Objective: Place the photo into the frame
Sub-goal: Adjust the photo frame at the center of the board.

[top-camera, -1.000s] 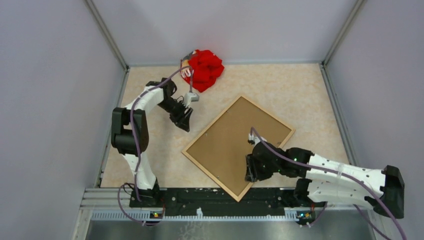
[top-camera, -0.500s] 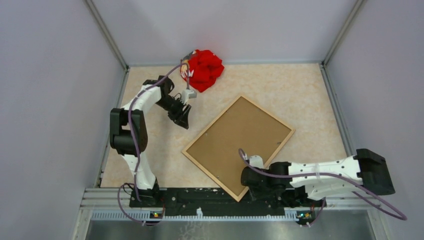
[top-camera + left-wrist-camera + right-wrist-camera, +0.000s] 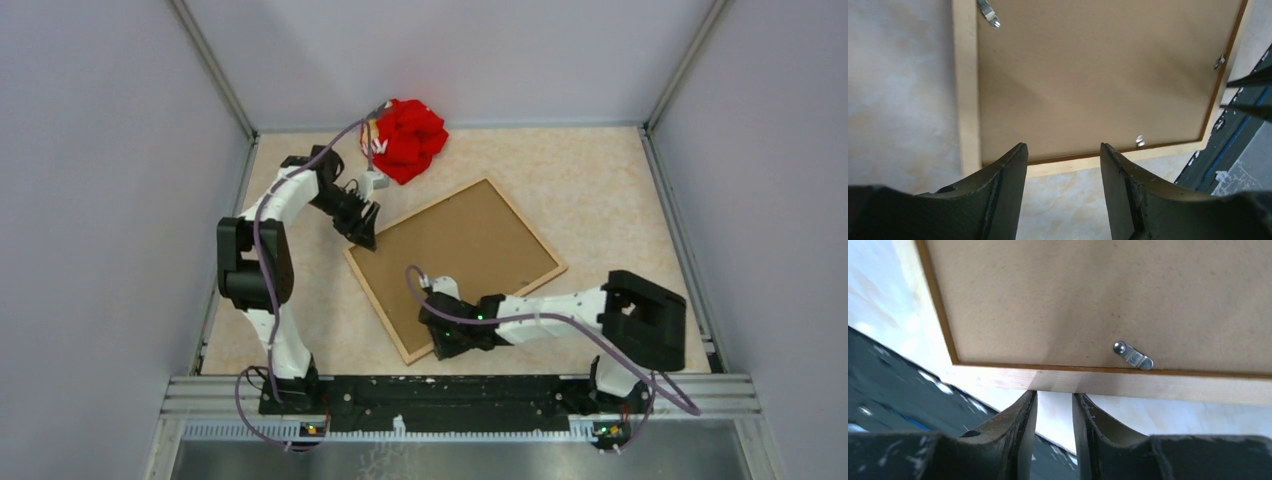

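Looking down from the overhead camera, you have the pale marbled desk (image 3: 600,200) spread ahead of both arms, and the frame (image 3: 526,224) lies flat on it, back side up and turned at an angle, reaching from your left end effector (image 3: 365,232) across to your right end effector (image 3: 437,340). A brown backing board (image 3: 460,255) fills the frame's opening, so only the thin light wooden rim shows around it. Your left end effector sits at the frame's far-left corner; in its wrist view its fingers (image 3: 1008,170) stand moderately wide apart with nothing between them, and the frame's corner lies just ahead of the tips and slightly to their left. Your right end effector sits at the frame's near edge, close to the near corner; its fingers (image 3: 1025,410) leave only a narrow gap, nothing is caught in it, and the tips meet the pale rim directly in front of them. Behind the right end effector runs the black rail (image 3: 450,395) at the desk's near edge. A crumpled red cloth (image 3: 408,138) rests beyond the left end effector, near the back wall. Just ahead of the right fingertips and a little to their right, a small metal clip (image 3: 1133,356) lies on the backing board.
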Tool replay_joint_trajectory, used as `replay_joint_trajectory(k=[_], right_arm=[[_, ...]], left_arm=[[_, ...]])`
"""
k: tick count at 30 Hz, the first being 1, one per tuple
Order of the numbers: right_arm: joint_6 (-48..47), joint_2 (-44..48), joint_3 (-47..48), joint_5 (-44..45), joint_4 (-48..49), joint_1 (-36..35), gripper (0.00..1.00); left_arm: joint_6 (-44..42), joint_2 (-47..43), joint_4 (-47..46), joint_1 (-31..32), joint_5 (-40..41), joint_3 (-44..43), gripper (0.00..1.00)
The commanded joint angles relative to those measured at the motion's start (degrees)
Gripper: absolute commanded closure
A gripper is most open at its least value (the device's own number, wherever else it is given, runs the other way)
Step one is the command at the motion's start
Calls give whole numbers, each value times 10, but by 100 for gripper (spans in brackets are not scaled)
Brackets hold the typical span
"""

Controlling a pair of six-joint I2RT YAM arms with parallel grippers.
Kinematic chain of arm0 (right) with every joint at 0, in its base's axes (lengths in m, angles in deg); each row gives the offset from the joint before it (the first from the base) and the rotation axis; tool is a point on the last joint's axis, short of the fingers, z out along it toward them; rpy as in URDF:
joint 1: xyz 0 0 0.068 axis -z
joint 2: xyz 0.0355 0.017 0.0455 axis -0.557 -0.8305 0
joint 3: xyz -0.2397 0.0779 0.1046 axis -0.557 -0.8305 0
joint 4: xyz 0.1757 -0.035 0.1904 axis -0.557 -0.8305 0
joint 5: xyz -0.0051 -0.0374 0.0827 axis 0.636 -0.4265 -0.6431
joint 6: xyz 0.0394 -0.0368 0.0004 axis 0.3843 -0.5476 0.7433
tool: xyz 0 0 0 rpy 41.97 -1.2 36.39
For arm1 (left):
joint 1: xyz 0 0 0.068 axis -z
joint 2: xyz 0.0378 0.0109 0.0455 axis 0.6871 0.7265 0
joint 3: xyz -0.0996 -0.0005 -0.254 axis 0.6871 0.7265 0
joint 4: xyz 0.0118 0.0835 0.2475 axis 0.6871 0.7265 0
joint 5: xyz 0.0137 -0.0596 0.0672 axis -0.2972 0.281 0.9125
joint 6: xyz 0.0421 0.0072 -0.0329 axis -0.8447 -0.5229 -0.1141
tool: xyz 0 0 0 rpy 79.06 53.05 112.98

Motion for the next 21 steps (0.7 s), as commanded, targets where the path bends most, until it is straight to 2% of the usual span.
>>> replay_joint_trajectory(k=[1,6,12,16,21], right_arm=[[-86,-96,123,-28,119,38,67],[-126,-145,221,-143,120,88,60],[-149,-54,180,-266,140,199,51],[-164,-61,167,-335,136,256,50],[-184,-100,179,-381,115,286,50]], left_arm=[[25,-44,-24,-34,8,-50,37],[10,-59,-10,-106,7,-67,35],[-73,-67,-2,-183,21,8,40],[-105,-60,-21,-185,30,83,45],[-94,-45,-57,-165,16,139,46]])
